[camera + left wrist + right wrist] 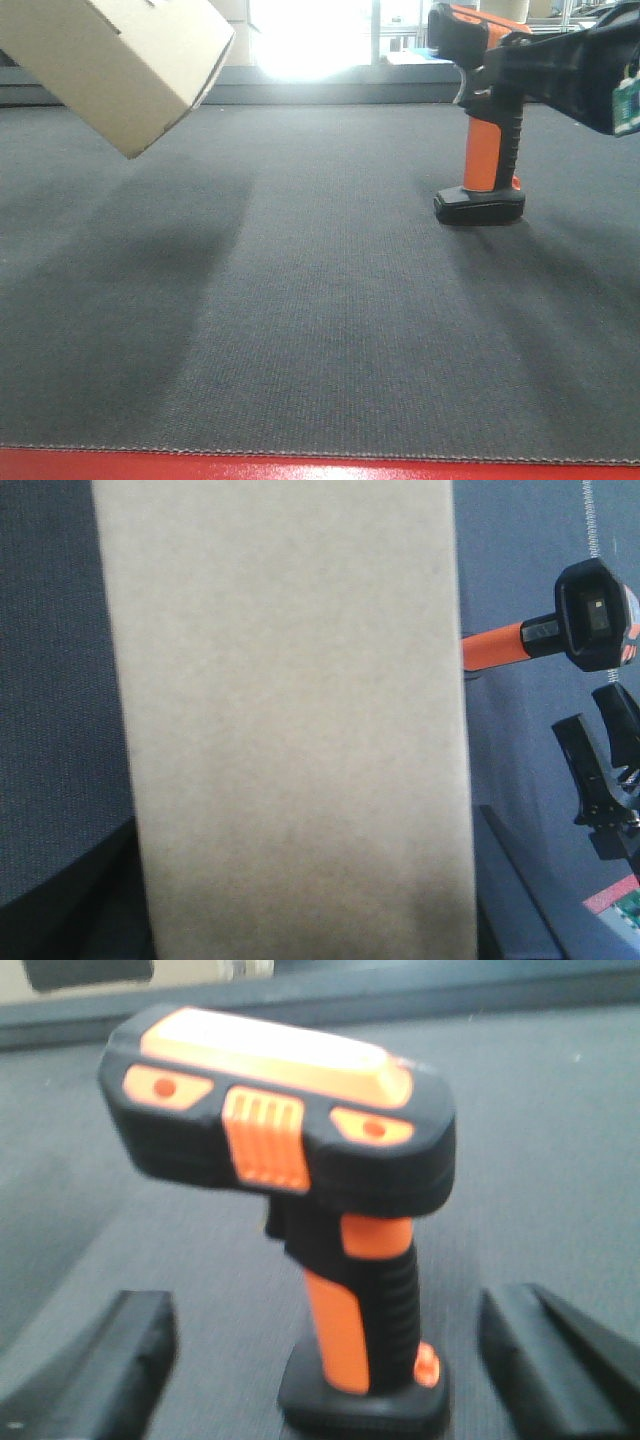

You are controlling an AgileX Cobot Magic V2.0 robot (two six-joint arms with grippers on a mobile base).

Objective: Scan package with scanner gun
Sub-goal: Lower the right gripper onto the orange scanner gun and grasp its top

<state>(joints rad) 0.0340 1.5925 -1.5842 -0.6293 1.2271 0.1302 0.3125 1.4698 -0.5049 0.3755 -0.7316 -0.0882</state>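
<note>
Upper left, the smooth tan cardboard package (120, 60) is clamped aloft by the left gripper (305, 880). Rightward, the ribbed black-and-orange scanner gun (485, 150) is faced by the parted right gripper (330, 1360) on a woven grey desk (320, 330) before a bright window (310, 40).

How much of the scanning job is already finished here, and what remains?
Done: the package is lifted, tilted, clear of the mat. In hand: the right gripper is open, just short of the scanner gun, which stands on its foot, not yet gripped. Left: close on the gun, lift it, aim it at the package and scan.
</note>
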